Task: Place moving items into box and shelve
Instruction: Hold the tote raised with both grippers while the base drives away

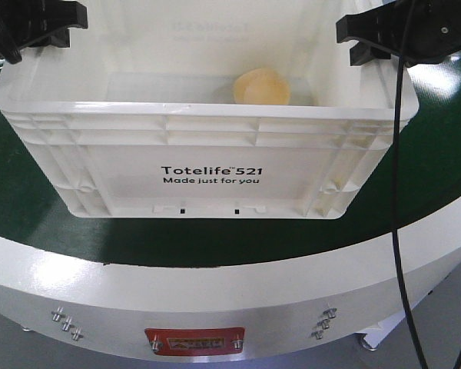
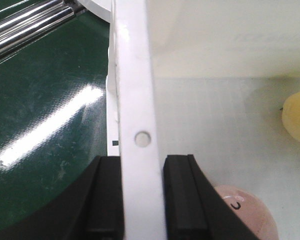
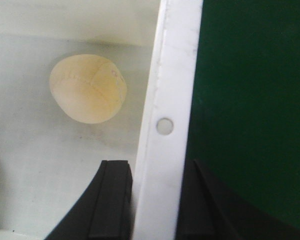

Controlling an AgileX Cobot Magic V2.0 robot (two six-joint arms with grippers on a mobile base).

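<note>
crate [image 1: 207,154], cream-white with black "totelife 521" print, is over the dark green table [image 1: 434,154]; whether its base touches the table is unclear. left gripper [image 2: 144,170] straddles the rim of the crate's left wall, one black finger outside and one inside, both pressed against the plastic. right gripper [image 3: 157,175] clamps the opposite rim the same way. yellow ball [image 3: 87,89] lies on the crate floor near the right wall. pinkish ball [image 2: 245,210] lies on the floor just beside the left gripper's inner finger.
</note>
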